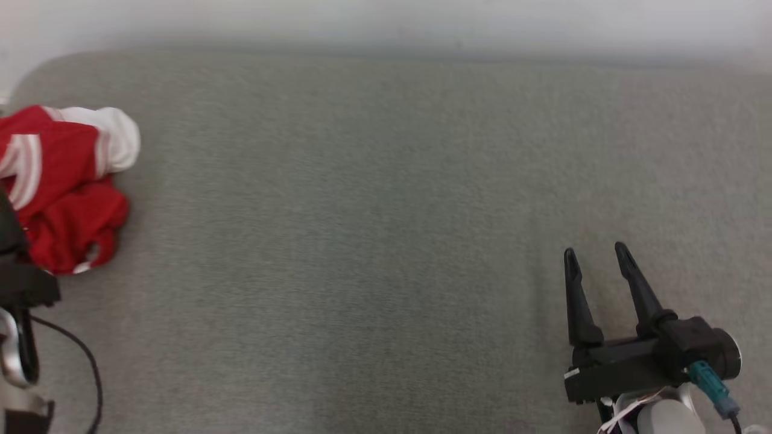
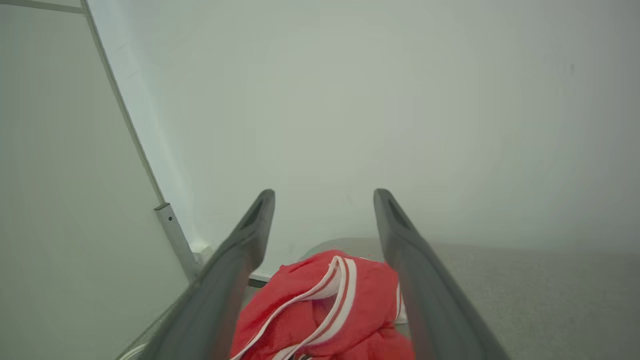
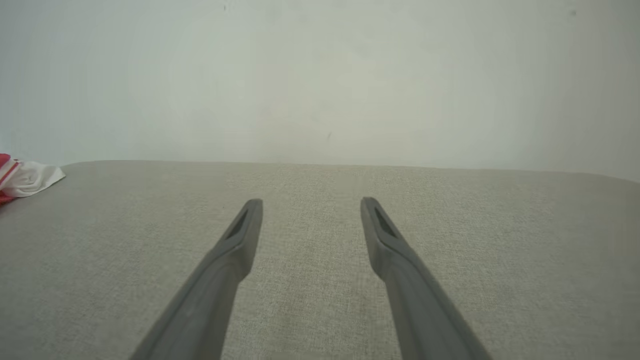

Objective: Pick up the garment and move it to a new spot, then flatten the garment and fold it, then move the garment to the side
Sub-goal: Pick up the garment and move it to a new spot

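A crumpled red garment [image 1: 66,187] with white stripes and a white part lies at the far left of the grey fabric surface [image 1: 386,211]. In the left wrist view the garment [image 2: 325,310] bunches low between the two spread fingers of my left gripper [image 2: 324,197], which is open above it; whether the fingers touch the cloth I cannot tell. My right gripper [image 1: 596,252] stands open over bare fabric at the lower right, far from the garment. Its own view shows the gripper [image 3: 311,202] with nothing between the fingers and a corner of the garment [image 3: 25,177] at the far left.
A pale wall [image 1: 386,24] runs along the far edge of the surface. In the left wrist view a white panel with a metal post [image 2: 172,235] stands close beside the garment's end of the surface. A black cable [image 1: 84,361] hangs by my left arm.
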Motion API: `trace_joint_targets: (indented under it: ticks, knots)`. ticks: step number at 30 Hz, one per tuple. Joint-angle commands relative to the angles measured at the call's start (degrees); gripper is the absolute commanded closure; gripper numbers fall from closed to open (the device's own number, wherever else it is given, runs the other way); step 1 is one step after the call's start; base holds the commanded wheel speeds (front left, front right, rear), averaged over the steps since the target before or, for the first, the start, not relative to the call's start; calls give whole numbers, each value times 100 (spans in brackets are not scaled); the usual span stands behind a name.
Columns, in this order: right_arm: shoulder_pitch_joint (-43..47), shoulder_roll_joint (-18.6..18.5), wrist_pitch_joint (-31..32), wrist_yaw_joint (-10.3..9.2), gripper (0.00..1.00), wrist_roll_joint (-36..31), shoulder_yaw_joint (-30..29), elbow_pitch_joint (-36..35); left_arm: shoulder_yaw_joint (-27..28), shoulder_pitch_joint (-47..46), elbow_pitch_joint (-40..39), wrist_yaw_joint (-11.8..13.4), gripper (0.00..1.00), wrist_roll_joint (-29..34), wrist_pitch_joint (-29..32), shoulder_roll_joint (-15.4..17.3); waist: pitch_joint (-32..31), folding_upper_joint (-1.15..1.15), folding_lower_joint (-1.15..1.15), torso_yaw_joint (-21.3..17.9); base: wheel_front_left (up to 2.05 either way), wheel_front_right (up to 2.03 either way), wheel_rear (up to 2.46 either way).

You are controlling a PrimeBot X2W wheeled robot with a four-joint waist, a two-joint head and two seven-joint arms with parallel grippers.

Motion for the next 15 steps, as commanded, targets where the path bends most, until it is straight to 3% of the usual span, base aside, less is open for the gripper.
trace_joint_targets:
  ticks: [1,6,15]
  knots:
    - [-119,-3,-6,-12,0,58,-4,-17,9,-190,142,-23,0,-28,-17,113,671,-1,-2,-642,0,0,0]
    - [-255,-4,-6,-12,0,75,-11,-61,46,-612,714,7,0,-105,103,297,896,-1,-2,-803,0,0,0]
    - [-325,-4,-6,-12,0,41,-64,-148,281,-955,1677,321,0,-185,432,703,1044,-1,-2,-969,0,0,0]
